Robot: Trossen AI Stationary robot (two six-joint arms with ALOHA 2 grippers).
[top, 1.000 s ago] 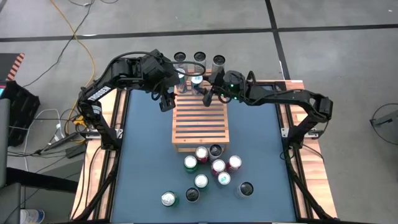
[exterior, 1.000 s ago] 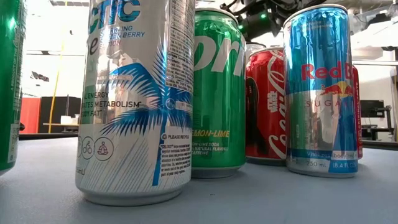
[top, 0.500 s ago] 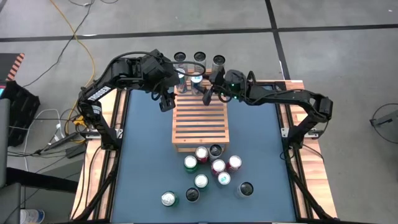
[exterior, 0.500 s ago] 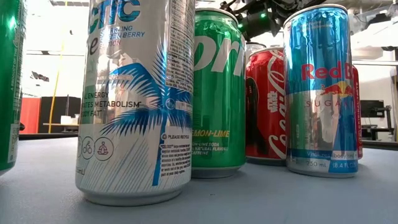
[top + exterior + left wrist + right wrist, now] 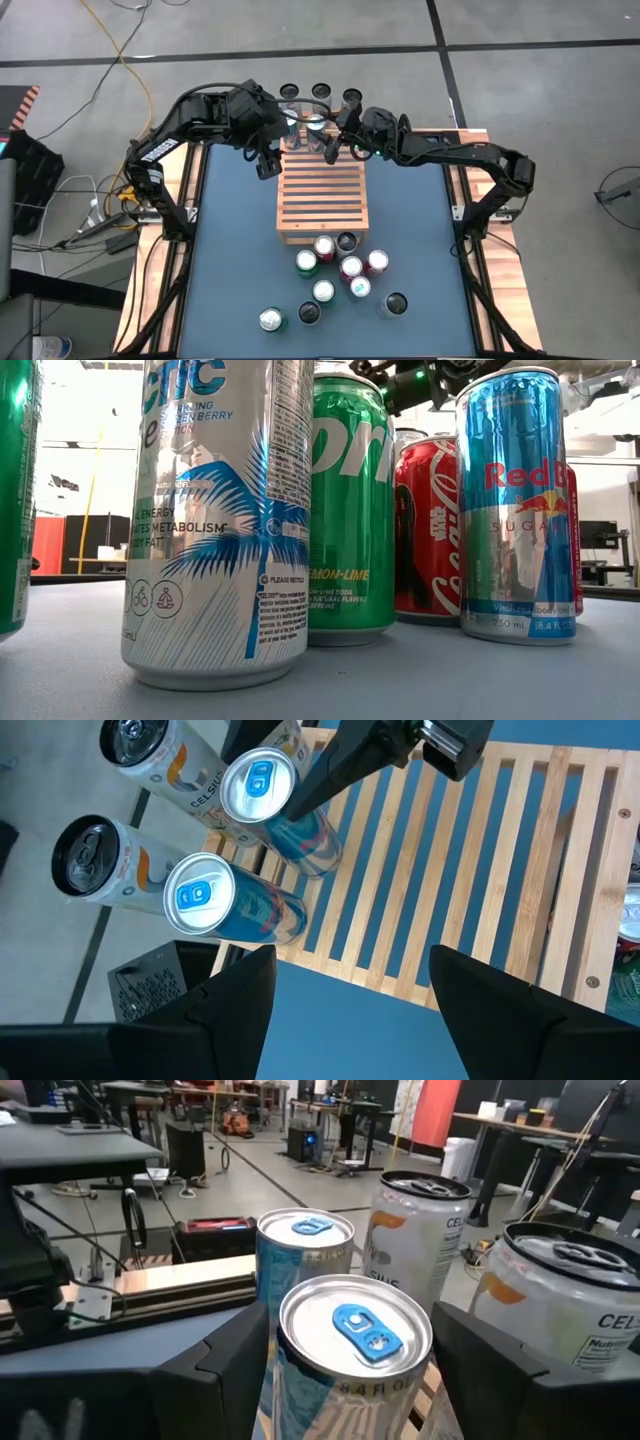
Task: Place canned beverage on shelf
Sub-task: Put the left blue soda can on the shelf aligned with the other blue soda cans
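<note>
**Right tool shifts at the shelf's far edge**

High view: the right tool (image 5: 337,146) has moved slightly toward the far edge of the slatted wooden shelf (image 5: 325,205). There it is over a blue-tabbed can (image 5: 316,126). The left tool (image 5: 266,166) hangs at the shelf's far left corner. A cluster of spare cans (image 5: 340,268) stands on the counter (image 5: 230,260).

Low view: behind a Sprite can (image 5: 350,510) and a Red Bull can (image 5: 515,500), an arm has risen a little.

Left wrist view: the left tool gapes wide and is empty. Two blue cans stand upright on the shelf's edge.

Right wrist view: the right tool straddles the nearer can. Whether it grips is impossible to tell.

The placement looks nearly finished.
</note>
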